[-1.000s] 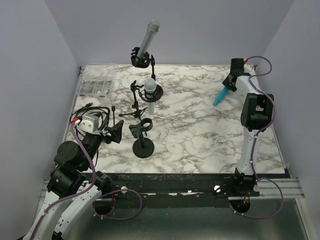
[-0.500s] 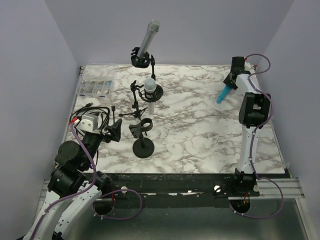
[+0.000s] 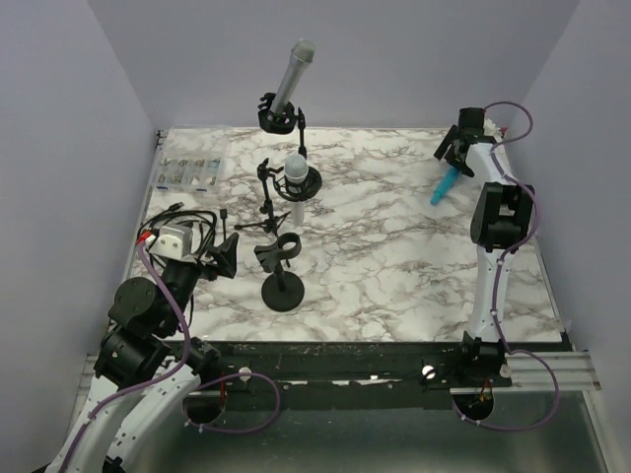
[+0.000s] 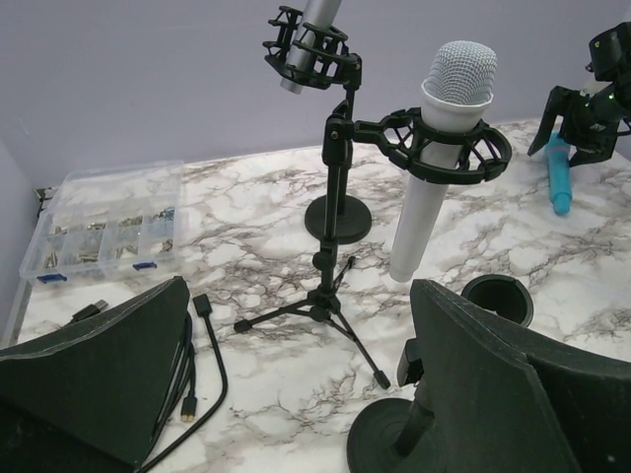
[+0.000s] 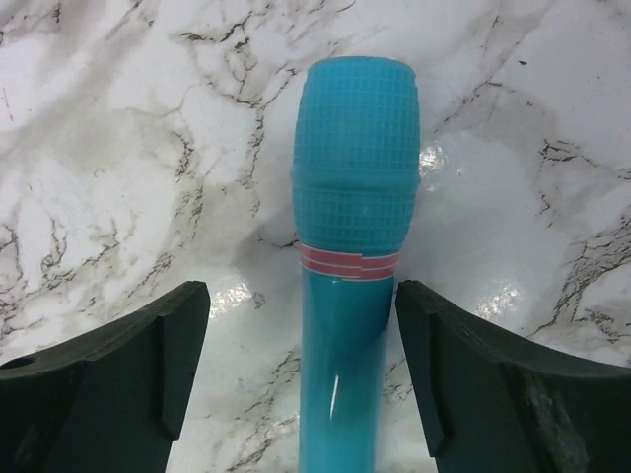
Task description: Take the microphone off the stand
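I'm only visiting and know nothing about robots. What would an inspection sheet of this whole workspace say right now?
Surface: marble-patterned table, no spills seen.
Job's things: grey microphone clipped in the back stand; white microphone in the tripod stand; teal microphone lying flat on the table; round-base stand, its clip empty.
Clutter: clear parts box at the left rear.
Grippers: left gripper high at the left, jaws open, holding nothing; right gripper over the teal microphone, jaws open either side, not touching it.
Cables: black cables looped at the left edge.
Surroundings: plain pale walls on three sides.
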Controlling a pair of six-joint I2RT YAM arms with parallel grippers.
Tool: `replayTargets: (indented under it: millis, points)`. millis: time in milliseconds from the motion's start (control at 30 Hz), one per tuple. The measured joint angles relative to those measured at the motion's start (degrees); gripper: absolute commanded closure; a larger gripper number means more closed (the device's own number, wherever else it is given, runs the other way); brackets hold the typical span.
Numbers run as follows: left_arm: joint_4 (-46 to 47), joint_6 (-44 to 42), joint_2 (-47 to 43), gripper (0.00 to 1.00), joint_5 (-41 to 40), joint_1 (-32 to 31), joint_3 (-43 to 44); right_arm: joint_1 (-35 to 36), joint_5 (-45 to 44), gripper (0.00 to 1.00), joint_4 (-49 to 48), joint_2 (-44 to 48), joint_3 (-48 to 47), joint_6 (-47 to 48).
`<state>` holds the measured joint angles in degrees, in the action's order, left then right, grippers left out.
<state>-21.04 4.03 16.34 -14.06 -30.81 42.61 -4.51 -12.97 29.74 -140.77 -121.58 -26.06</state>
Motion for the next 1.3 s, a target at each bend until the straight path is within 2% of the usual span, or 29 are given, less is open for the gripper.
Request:
replayTargets:
  millis: [133, 367, 633, 933, 1167, 1300]
  points:
    - [0.02, -0.17, 0.22, 0.02, -0.57, 0.0, -0.02, 0.0, 0.24, 0.15, -0.17, 2.49, 1.99, 0.17]
    - [0.17, -0.37, 1.31, 0.02, -1.05, 0.0, -0.44, 0.02, 0.44, 0.15, -3.56, 21.4, 22.27, -0.07]
    - [0.33, -0.74, 2.75, 0.01, -1.77, 0.0, -0.44, 2.86, 5.66, 0.15, -10.19, 36.09, 35.26, -2.62]
    - [0.44, -0.81, 4.24, 0.01, -1.81, 0.0, -0.5, 18.43, 13.81, 0.15, -15.78, 45.9, 49.7, -3.43]
    - [0.42, -0.92, 5.64, 0.01, -1.81, 0.11, -0.55, 29.79, 14.29, 0.15, -15.74, 50.53, 48.65, -0.22]
    - [0.39, -1.05, 5.57, 0.01, -1.84, 0.22, -0.55, 36.02, 14.16, 0.16, -18.25, 56.57, 47.82, 2.23]
